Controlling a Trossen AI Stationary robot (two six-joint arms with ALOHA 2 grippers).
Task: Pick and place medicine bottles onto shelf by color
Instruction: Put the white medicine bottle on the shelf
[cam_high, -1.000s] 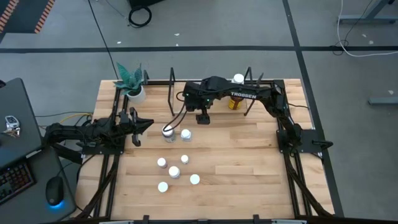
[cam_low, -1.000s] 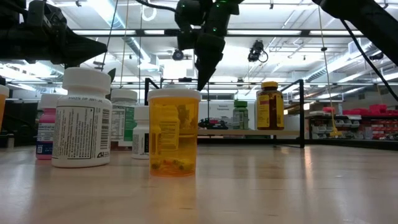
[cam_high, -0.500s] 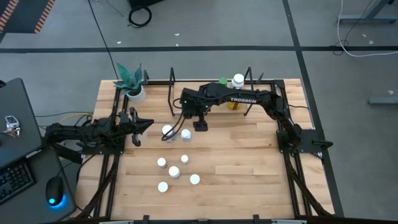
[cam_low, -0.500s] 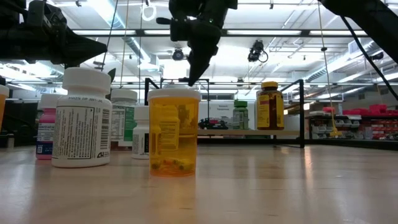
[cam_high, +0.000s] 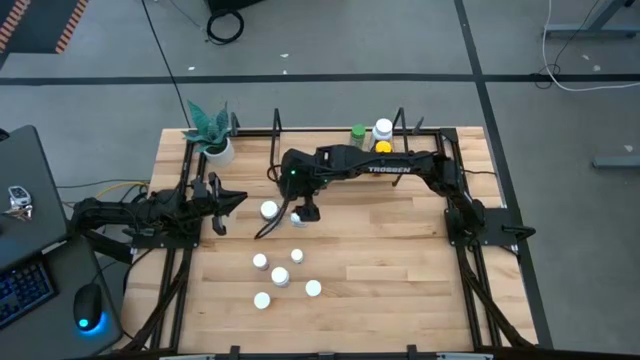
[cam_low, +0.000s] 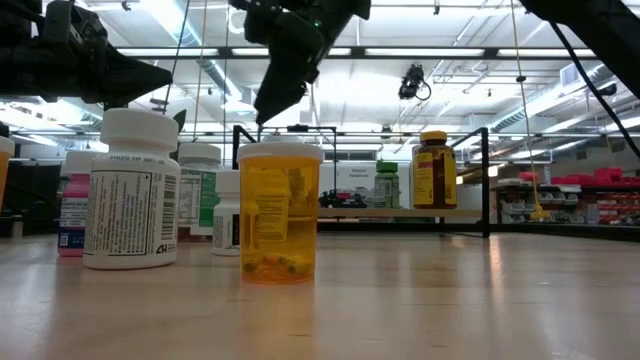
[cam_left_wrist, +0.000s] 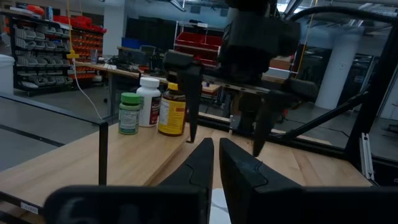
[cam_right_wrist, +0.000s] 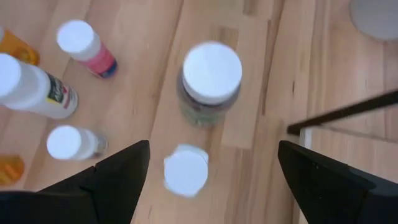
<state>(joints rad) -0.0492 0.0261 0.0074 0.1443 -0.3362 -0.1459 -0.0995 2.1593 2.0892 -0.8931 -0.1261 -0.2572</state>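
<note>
Right end effector (cam_high: 303, 212) hung wide open over two white-capped bottles (cam_right_wrist: 210, 78) mid-desk (cam_high: 400, 250); amber bottle (cam_low: 433, 170) stood on the shelf (cam_low: 400, 212). Left end effector (cam_high: 222, 202) sat shut, empty, at the left edge.

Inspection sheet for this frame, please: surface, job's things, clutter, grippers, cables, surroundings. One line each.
Surface: light wooden table, no spills seen.
Job's things: shelf at the far edge holds a green bottle, a white bottle and a yellow-capped amber bottle; seven white-capped bottles stand loose mid-table.
Clutter: potted plant at the far left corner.
Grippers: right gripper open, above the two loose bottles nearest the shelf; left gripper shut, empty, at the left edge.
Cables: cable hanging off the right arm.
Surroundings: keyboard and mouse on a side desk; grey floor.
</note>
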